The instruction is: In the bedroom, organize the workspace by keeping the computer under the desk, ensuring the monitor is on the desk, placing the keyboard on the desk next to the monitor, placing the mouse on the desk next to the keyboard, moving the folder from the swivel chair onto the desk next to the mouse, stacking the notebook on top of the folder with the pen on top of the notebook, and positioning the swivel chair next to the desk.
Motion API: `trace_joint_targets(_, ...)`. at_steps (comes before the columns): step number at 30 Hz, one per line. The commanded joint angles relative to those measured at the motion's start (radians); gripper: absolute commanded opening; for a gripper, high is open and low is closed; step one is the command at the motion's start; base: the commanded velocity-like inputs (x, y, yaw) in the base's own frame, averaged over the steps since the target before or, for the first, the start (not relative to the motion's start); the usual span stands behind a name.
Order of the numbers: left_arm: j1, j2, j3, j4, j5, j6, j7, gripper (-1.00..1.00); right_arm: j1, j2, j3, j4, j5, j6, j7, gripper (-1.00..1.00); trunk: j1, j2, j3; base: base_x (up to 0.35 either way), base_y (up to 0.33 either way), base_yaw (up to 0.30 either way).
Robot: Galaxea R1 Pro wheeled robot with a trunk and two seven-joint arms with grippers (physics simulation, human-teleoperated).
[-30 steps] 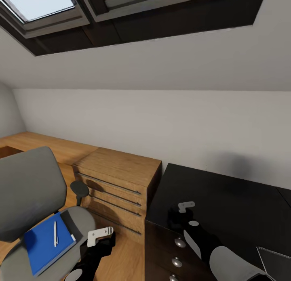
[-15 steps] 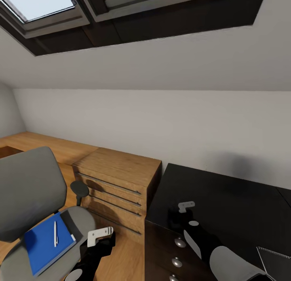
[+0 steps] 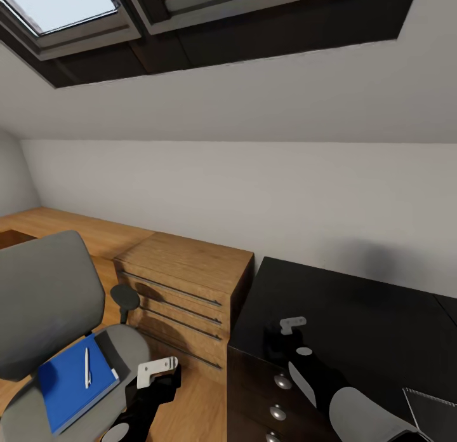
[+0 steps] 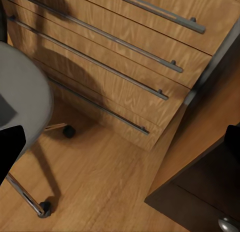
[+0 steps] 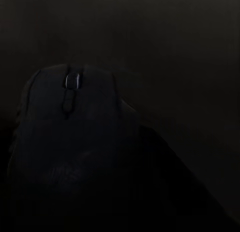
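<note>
Mouse (image 5: 70, 142) dim on desk (image 3: 355, 315), end effector grips unreadable, notebook (image 3: 435, 411) cut off

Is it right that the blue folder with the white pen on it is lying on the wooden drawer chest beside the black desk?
Not quite. The head view shows the blue folder with the white pen on it lying on the seat of the grey swivel chair, not on the wooden drawer chest, which does stand beside the black desk.

Daylight from the skylights (image 3: 70, 10) lights the room unevenly; the right wrist view is nearly black.
</note>
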State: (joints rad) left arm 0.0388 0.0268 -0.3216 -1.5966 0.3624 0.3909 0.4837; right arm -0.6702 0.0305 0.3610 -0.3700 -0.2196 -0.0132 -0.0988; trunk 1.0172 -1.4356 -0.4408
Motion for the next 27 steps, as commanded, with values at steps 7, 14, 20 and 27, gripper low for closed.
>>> trace_joint_targets(7,0.000,0.002,-0.001,-0.002,0.009,0.002,0.009,1.00,0.000,-0.001,0.010,0.001,-0.014,0.002,-0.009,-1.00,-0.004,0.007,0.002,0.000,0.000,0.000)
trace_joint_targets(14,0.000,0.002,-0.001,-0.002,0.009,0.002,0.008,1.00,0.000,-0.001,0.010,-0.004,-0.013,0.002,-0.009,-1.00,-0.031,0.056,0.024,0.000,0.000,0.000)
trace_joint_targets(20,0.000,0.002,0.001,-0.002,0.009,0.002,0.009,1.00,0.002,0.000,0.008,-0.077,-0.010,0.001,-0.065,-1.00,-0.054,0.098,0.043,0.000,0.000,0.000)
trace_joint_targets(27,0.000,0.002,0.001,-0.002,0.009,0.002,0.009,1.00,0.057,-0.001,0.009,-0.336,-0.018,0.150,-0.336,-1.00,-0.080,0.147,0.065,-0.030,0.000,0.000)
